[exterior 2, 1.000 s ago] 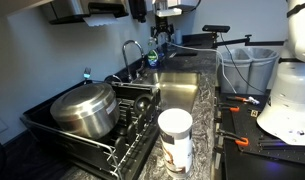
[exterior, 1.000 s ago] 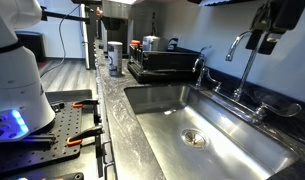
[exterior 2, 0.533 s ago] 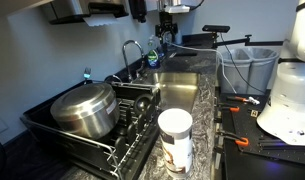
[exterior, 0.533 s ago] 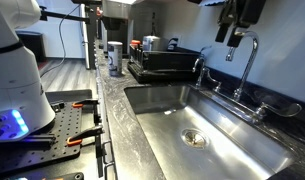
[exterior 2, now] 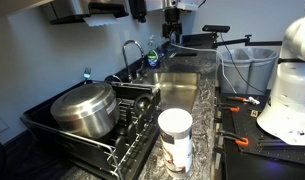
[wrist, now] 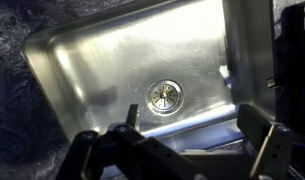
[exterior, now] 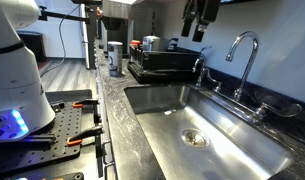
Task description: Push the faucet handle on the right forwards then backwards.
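Observation:
The faucet handle (exterior: 260, 107) is a small chrome lever on the rim behind the sink, to the right of the tall gooseneck spout (exterior: 242, 52). A matching second lever (exterior: 200, 68) stands to the spout's left. My gripper (exterior: 199, 22) hangs high above the sink, to the left of the spout and well clear of both levers; it also shows in an exterior view (exterior 2: 171, 27). In the wrist view my gripper (wrist: 197, 125) is open and empty, looking down into the steel sink (wrist: 82, 70) with its drain (wrist: 164, 95). The handle is out of the wrist view.
A black dish rack (exterior: 162, 62) stands beyond the sink and holds a large steel pot (exterior 2: 84, 110). A white cylindrical container (exterior 2: 175, 140) stands on the dark granite counter (exterior: 117, 110). The robot base (exterior: 14, 85) is beside the counter.
My gripper has moved away from the spout and the right lever, travelling over the sink towards the dish rack side while staying high. Nothing else has moved.

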Motion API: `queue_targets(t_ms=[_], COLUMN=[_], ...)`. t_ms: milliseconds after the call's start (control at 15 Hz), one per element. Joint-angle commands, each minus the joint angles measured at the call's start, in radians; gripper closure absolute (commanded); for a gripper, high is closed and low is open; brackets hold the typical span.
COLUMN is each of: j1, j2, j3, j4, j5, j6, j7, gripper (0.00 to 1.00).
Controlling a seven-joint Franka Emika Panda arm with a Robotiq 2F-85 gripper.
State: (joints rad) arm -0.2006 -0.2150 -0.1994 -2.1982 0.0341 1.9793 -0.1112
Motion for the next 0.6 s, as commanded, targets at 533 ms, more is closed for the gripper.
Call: queue_targets(t_ms=[533], j1=[0.031], j2=[-0.134], j3=[0.0], j4=[-0.131], j5=[-0.023], j6=[-0.002], j7=[-0.082], gripper=[0.0])
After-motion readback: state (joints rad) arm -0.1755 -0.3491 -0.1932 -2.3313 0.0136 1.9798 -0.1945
